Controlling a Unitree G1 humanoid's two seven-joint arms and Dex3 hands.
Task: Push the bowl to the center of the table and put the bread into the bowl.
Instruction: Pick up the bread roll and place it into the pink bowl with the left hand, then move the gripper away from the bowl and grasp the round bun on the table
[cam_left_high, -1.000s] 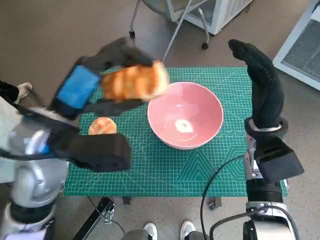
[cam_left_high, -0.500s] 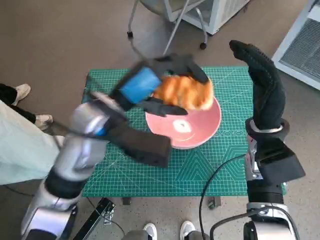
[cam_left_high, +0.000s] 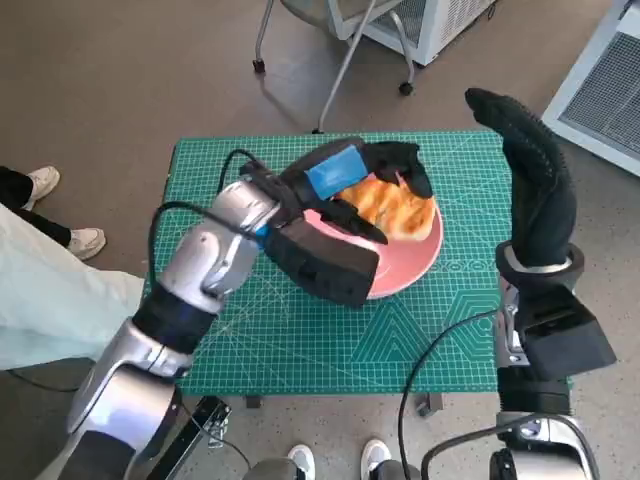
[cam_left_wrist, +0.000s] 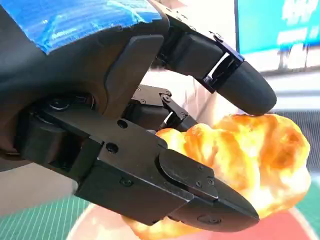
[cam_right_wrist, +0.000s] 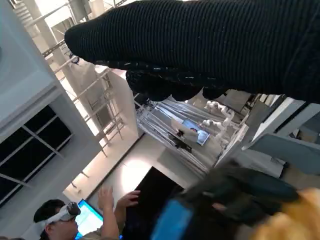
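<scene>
The pink bowl (cam_left_high: 415, 264) sits on the green mat (cam_left_high: 300, 340), slightly right of the mat's middle. My left hand (cam_left_high: 352, 178), blue tape on its back, reaches over the bowl and grips a golden piece of bread (cam_left_high: 398, 211) low over the bowl's inside. In the left wrist view the bread (cam_left_wrist: 260, 160) is clamped between the black fingers (cam_left_wrist: 200, 185), with the pink bowl (cam_left_wrist: 300, 227) just beneath. My gloved right hand (cam_left_high: 535, 175) stands upright beside the bowl's right side, fingers straight, holding nothing. The right wrist view shows the glove (cam_right_wrist: 210, 45) and the blurred left hand (cam_right_wrist: 235, 195).
Chair legs (cam_left_high: 340, 60) and a white cabinet (cam_left_high: 430, 20) stand beyond the table's far edge. A person's shoes (cam_left_high: 45, 182) and pale trouser leg (cam_left_high: 50, 300) are at the left. A black cable (cam_left_high: 425, 375) hangs at the front edge. A person (cam_right_wrist: 55, 217) shows in the right wrist view.
My left hand carried the bread from above the mat's left side rightward and down onto the bowl. The right hand stayed upright in place. The picture shifted slightly.
</scene>
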